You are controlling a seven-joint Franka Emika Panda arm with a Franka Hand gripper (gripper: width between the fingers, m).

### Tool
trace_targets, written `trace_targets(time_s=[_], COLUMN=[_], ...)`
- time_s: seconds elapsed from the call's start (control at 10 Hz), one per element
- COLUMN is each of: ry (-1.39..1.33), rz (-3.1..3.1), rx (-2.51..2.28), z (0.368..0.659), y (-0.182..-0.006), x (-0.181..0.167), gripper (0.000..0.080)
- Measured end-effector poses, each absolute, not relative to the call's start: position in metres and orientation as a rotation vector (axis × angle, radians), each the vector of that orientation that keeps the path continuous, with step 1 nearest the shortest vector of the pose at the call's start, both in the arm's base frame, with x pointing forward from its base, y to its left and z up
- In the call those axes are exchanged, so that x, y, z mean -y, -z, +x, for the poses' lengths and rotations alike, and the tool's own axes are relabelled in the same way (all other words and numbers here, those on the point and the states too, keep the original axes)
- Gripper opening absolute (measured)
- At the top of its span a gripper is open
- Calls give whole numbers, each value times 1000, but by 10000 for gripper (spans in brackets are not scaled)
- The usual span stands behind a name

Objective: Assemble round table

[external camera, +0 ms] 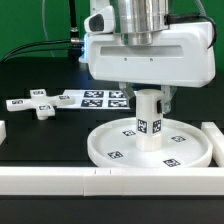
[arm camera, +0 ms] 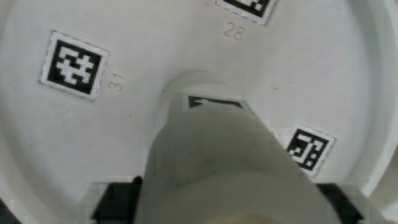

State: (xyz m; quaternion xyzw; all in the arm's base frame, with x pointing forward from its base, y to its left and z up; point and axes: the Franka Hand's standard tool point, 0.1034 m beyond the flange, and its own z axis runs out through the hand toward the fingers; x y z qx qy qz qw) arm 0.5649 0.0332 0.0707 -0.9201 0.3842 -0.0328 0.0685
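Gripping post upright at frame centre: your end effector clamped on its top, long axis vertical, foot in disc.

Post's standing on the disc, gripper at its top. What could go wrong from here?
1. The gripper looks clamped on top of the post. The pictures show the post standing upright on the disc, so releasing is unlikely to tip it.
2. A skewed pull could drag the disc against the border bar, which lies close on the exterior view's right.
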Motion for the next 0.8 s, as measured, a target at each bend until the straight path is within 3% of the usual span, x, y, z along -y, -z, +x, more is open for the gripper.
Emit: trace_targets(time_s=[0.3,0.4,0.8], ry=[96,110,151], rz=[-2747,-2791,-2920], rx=[-1207,-1114,-708], z=[565,566,554], y=[-71,-73,-95], x=[-34,-39,-40], gripper=[417,592,646])
